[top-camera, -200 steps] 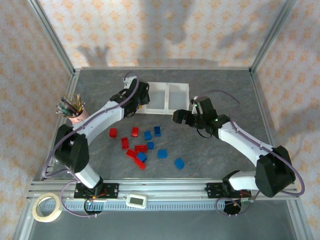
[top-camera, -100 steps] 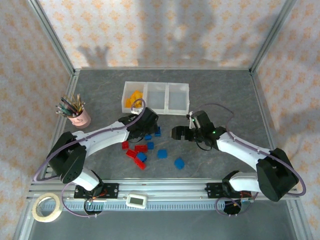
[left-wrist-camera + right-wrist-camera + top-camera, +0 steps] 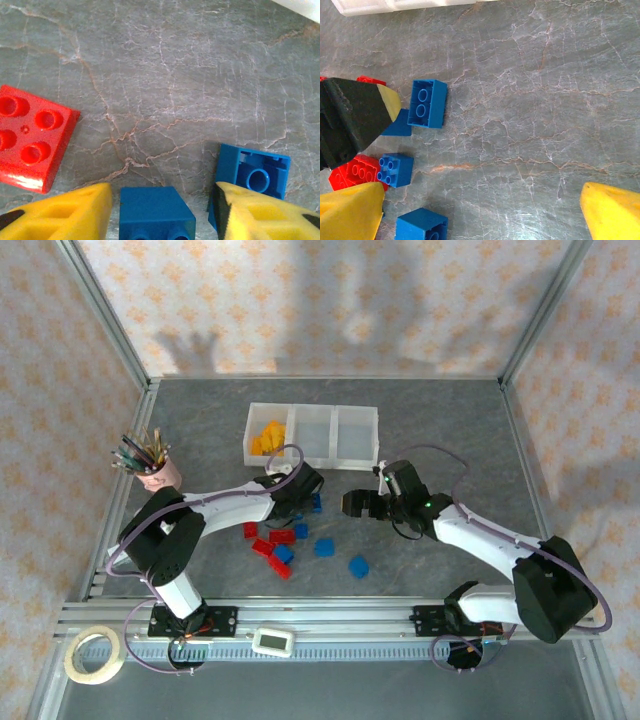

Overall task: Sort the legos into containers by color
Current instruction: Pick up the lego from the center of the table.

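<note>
**A:** Which step is in hand?

**B:** Picking up a blue one, I'd judge. The left pincer (image 3: 161,196) is low over the surface (image 3: 165,75), jaws partway open, straddling a blue brick (image 3: 156,212). A thin gap shows on either side, so it has hold of nothing yet.

**A:** Sure about those gaps?

**B:** Fairly. The frame's lower edge cuts off the fingers (image 3: 75,212), so contact further down may be hidden.

**A:** Any neighbours?

**B:** A second blue brick (image 3: 252,175), studs down, sits just beside the finger on the 3 o'clock side. A red brick (image 3: 32,135) lies apart on the 9 o'clock side.

**A:** And the right pincer (image 3: 482,190)?

**B:** Spread wide and empty, over bare stone at 3 o'clock of the scatter.

**A:** Where do things stand overall?

**B:** From above, the loose legos (image 3: 282,537) are red and blue, lying mid-surface. The containers (image 3: 312,435) sit at 12 o'clock, with yellow bricks (image 3: 265,435) in the left bin. The other two bins look bare.

**A:** Next move?

**B:** Close squarely on the brick without nudging its blue neighbour. Then lift, carry toward 12 o'clock and release over one of the bare bins.
</note>
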`<state>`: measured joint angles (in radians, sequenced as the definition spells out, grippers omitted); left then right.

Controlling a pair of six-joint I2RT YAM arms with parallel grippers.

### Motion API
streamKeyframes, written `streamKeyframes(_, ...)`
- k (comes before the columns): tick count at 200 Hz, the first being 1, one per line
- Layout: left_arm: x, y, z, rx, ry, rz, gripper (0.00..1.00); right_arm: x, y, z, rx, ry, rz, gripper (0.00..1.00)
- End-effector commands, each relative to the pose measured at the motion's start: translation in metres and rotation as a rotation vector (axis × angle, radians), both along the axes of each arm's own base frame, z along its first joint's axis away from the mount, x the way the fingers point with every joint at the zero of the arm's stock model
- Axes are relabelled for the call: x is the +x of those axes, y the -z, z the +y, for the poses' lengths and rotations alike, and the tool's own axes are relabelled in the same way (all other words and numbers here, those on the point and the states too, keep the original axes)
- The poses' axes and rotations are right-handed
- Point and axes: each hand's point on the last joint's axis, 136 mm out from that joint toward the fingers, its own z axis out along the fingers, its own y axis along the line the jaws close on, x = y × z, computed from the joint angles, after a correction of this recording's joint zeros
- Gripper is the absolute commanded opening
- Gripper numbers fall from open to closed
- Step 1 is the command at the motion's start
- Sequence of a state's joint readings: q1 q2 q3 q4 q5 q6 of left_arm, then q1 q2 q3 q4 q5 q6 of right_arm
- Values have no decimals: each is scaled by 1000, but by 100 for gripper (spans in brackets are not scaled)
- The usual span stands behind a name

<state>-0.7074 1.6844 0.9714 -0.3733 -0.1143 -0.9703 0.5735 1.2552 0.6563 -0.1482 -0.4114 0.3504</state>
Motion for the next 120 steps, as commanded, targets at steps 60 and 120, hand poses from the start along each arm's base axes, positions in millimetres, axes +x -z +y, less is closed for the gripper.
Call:
streamKeyframes(60, -1, -2, 12, 60, -5, -33, 33, 11, -11, 4, 5, 14, -39, 100)
streamKeyframes(120, 41, -76, 5, 77, 25, -195, 33, 31, -38, -3, -2, 98, -70, 100)
